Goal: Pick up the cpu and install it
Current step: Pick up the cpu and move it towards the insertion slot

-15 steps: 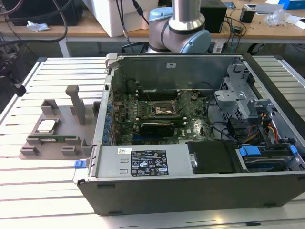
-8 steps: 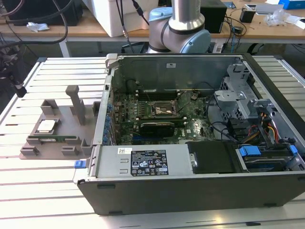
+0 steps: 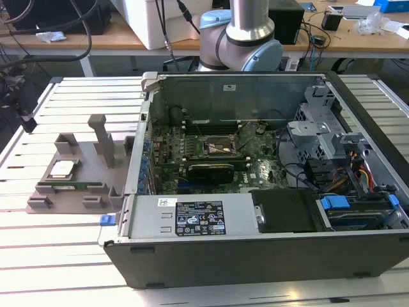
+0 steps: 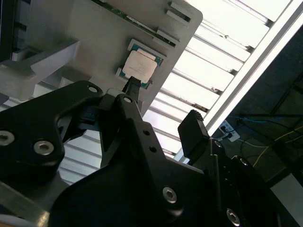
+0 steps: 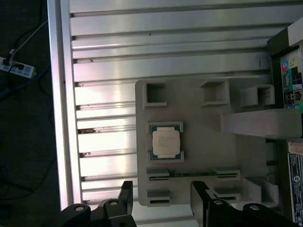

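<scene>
Fingers [image 5: 199, 193] of the arm are spread partly apart, with nothing held between them. In both wrist views they hang above the edge of the grey fixture tray [image 5: 203, 156], apart from everything on it. The cpu [image 5: 165, 143] lies flat in a square recess of that tray with its silver-grey top facing up, and nothing touches it. In the second wrist view, one black finger tip lines up just short of the chip's near edge.

In the exterior view the tray sits on the slatted aluminium bench [image 3: 64, 256], just beside the open computer case [image 3: 255, 256] on the exterior view's left, and the cpu rests toward the tray's outer side. Inside the case, the dark socket frame [image 3: 220, 147] sits on the green motherboard [image 3: 255, 173], well apart from the chip. The robot arm [image 3: 243, 32] stands behind the case.
</scene>
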